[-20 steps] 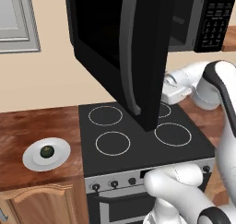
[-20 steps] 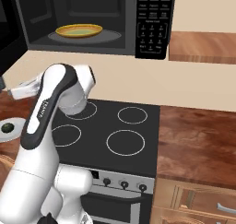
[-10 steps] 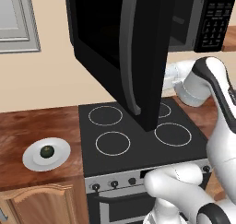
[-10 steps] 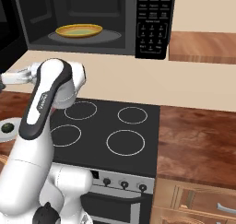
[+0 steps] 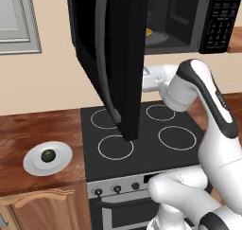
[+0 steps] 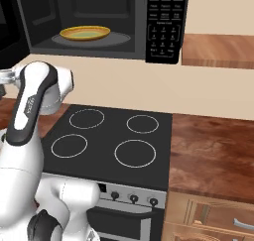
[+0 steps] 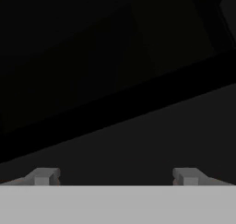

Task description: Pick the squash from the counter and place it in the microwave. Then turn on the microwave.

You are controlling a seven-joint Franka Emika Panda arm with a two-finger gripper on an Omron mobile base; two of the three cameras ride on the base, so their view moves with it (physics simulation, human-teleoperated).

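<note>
Gripper (image 7: 115, 177) spread wide and empty, close against the inner face of the swung-open microwave door (image 5: 118, 58).
The squash (image 5: 47, 155) sits untouched on a white plate (image 5: 61, 160) on the counter (image 5: 28, 129), left of the stove (image 5: 142, 144); the pick comes next, so the arm must swing left and down to it.

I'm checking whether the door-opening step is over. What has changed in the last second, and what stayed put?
The microwave door swung further open, toward the left in the left base view. The arm's forearm shifted left behind it, carrying the claw, which is open and grips nothing. The squash stayed on its white plate on the counter, and the yellow dish stayed inside the microwave.
</note>
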